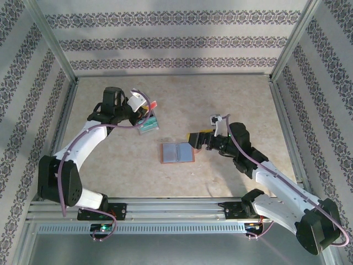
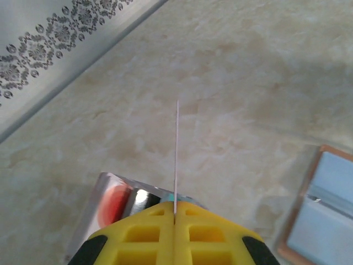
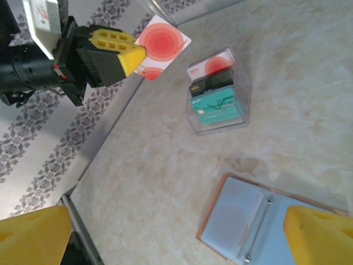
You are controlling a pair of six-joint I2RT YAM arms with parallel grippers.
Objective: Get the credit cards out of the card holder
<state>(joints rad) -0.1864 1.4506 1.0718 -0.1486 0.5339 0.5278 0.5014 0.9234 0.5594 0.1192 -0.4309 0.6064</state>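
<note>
Right wrist view: left pincer (image 3: pixel 138 61) aloft, tight on card (image 3: pixel 164 40); right pincer (image 1: pixel 195 141) wide.

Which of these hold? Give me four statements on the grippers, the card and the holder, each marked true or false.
1. The left gripper is shut on a red card. True.
2. The right gripper is clamped on the card holder. False: its jaws are open and hold nothing, near the holder's right edge.
3. The card holder lies folded shut. False: it lies spread open on the table, grey-blue pockets up.
4. A clear box with stacked cards inside sits apart from the card holder. True.
</note>
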